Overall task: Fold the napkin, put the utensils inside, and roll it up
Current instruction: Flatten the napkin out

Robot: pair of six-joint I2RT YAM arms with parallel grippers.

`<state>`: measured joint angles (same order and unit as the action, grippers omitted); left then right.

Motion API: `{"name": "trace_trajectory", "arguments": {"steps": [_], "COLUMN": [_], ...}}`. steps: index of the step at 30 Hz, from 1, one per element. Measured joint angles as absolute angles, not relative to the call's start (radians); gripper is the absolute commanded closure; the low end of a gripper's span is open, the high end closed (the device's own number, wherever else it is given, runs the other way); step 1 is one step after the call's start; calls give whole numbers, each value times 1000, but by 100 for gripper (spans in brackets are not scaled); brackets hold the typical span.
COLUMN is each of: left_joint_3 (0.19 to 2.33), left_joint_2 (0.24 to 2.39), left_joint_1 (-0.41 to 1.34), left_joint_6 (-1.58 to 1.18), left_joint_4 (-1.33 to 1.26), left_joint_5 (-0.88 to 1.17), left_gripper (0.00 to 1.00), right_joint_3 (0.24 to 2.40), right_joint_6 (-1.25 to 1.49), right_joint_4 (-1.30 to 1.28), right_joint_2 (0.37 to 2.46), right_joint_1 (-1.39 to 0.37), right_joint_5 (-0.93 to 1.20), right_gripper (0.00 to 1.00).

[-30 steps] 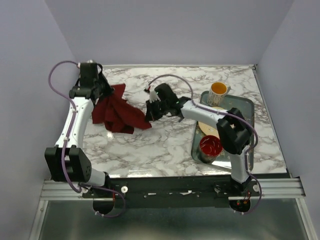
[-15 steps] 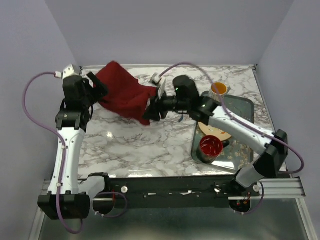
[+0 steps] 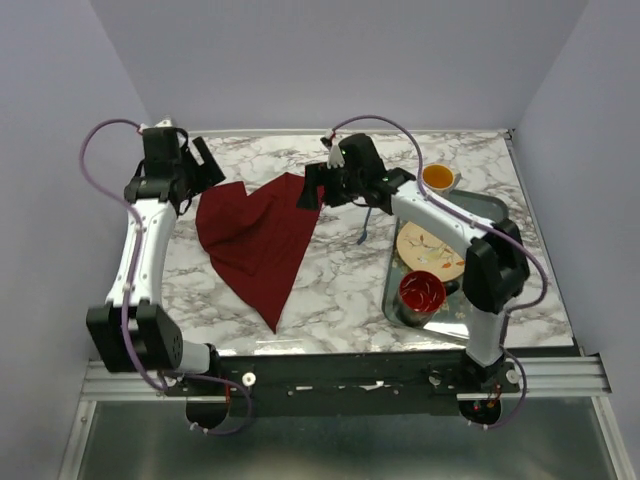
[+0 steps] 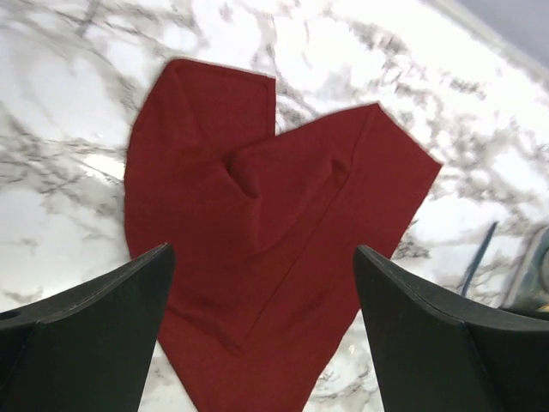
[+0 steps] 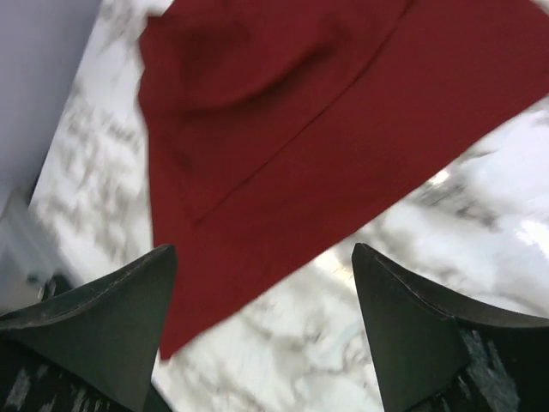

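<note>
1. Napkin (image 3: 258,240): soft matte maroon cloth, lying flat on the white, grey-veined marble table (image 3: 340,290), left of centre. The outline is heart-like, with one narrow point toward the near edge and two lobes with a notch on the far side.
2. Overlapping layers show as straight hem lines across the cloth. There is a small raised pucker near the middle.
3. Utensil (image 3: 365,228): a slim blue plastic piece lying on bare marble between the napkin and the metal tray (image 3: 500,215), apart from the cloth.
4. Tray contents, near to far: a glossy red mug (image 3: 422,292), a round tan plate (image 3: 430,250), and a mug (image 3: 438,178) with an orange interior at the far corner.
5. The left arm stretches from its near base up the table's left side. The left gripper (image 4: 262,251) hangs over the far-left lobe with its dark fingers spread wide and nothing between them.
6. The right arm crosses above the tray, then bends leftward. The right gripper (image 5: 264,249) is over the far-right lobe, jaws wide apart and empty.
</note>
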<state>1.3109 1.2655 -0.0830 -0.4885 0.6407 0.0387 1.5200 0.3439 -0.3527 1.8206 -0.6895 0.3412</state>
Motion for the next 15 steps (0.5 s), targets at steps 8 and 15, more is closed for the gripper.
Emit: {"name": "trace_trajectory", "arguments": {"steps": [8, 15], "left_joint_3": [1404, 1203], "left_joint_2": [1709, 1602], "left_joint_1": [125, 402], "left_joint_6": [-454, -456], "left_joint_4": [623, 626], "left_joint_5": [57, -132], "left_gripper": [38, 25], "right_joint_3": [1825, 1938], "right_joint_6": [445, 404], "right_joint_4": [-371, -409], "right_joint_2": [2146, 2281], "right_joint_1": [-633, -614], "right_joint_5": [149, 56], "right_gripper": [22, 22]}}
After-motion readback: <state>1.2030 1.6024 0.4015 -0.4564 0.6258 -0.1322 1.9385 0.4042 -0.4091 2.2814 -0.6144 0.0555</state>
